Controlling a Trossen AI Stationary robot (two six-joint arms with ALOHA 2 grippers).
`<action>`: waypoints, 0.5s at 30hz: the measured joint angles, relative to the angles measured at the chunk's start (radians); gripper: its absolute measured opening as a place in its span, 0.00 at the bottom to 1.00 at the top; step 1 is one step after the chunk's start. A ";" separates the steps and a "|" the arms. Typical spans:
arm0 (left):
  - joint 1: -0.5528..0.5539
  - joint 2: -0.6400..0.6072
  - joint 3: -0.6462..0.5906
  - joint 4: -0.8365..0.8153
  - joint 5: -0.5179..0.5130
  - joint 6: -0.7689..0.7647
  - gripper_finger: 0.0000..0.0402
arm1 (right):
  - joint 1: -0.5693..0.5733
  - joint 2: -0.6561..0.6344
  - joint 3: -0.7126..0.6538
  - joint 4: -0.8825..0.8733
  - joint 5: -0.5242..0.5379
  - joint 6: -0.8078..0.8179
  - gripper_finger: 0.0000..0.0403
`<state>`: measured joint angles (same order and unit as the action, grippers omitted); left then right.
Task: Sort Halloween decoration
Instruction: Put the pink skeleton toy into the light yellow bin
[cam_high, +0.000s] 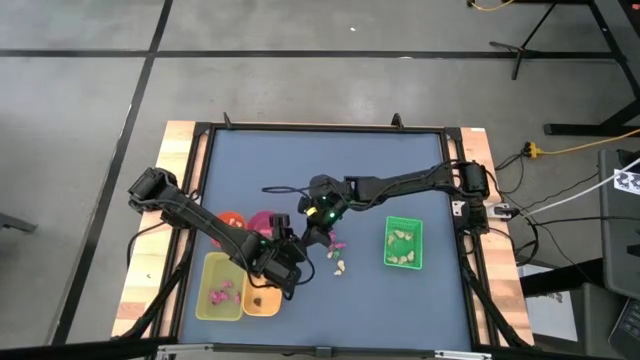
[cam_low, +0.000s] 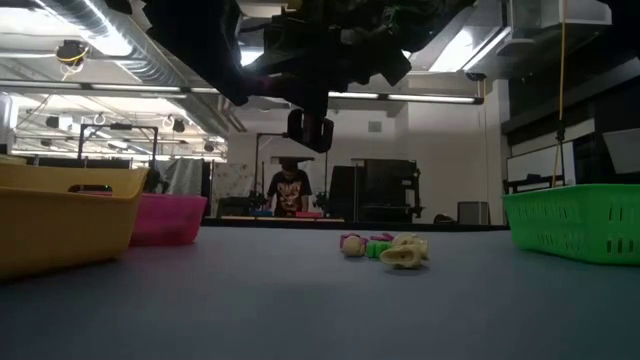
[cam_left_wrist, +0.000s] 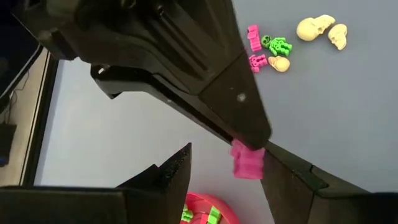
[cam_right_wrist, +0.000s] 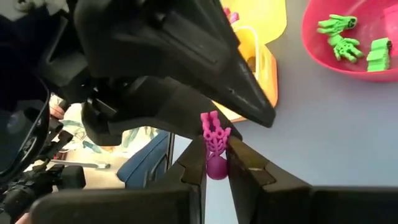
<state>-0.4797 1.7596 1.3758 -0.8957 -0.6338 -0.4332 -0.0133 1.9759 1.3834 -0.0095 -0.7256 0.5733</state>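
Observation:
My right gripper (cam_right_wrist: 216, 146) (cam_high: 322, 228) is shut on a magenta trinket above the table's middle. My left gripper (cam_left_wrist: 225, 155) (cam_high: 290, 262) is open and meets it there. The held trinket (cam_left_wrist: 247, 160) stands between the left fingers, close against one of them. More trinkets lie loose on the blue table: magenta (cam_left_wrist: 253, 34), green (cam_left_wrist: 277, 45) and cream skulls (cam_left_wrist: 314, 28), seen as a small heap (cam_low: 385, 248) (cam_high: 338, 255). Green trinkets (cam_right_wrist: 339, 40) lie in the pink bowl. My right gripper pinches the magenta trinket (cam_right_wrist: 215, 138) between its two fingers, about the trinket's middle. Its forked end sticks out past the fingertips and its rounded end (cam_right_wrist: 216, 168) lies back between them. It is lifted clear of the table. My left gripper: the trinket lies against the inner side of one finger (cam_left_wrist: 283, 180); whether they touch, I cannot tell.
The pink bowl (cam_high: 262, 222) and orange bowl (cam_high: 230, 220) sit left of the grippers. The yellow tray (cam_high: 222, 285) and a small orange-yellow container (cam_high: 262, 298) lie near the front edge. The green tray (cam_high: 403, 243) holds cream pieces on the right. A person stands far behind the table (cam_low: 291, 188).

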 joint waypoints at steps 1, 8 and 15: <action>0.000 0.000 0.000 0.000 0.000 0.000 0.41 | 0.000 0.000 0.000 0.001 -0.001 0.000 0.11; 0.000 0.000 0.000 -0.001 0.000 0.000 0.33 | 0.000 0.000 0.000 0.001 -0.001 0.000 0.11; 0.000 0.000 0.000 -0.001 0.004 0.000 0.15 | 0.000 0.000 0.000 0.002 0.014 -0.001 0.11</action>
<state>-0.4801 1.7596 1.3758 -0.8970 -0.6300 -0.4330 -0.0135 1.9759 1.3834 -0.0074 -0.7113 0.5724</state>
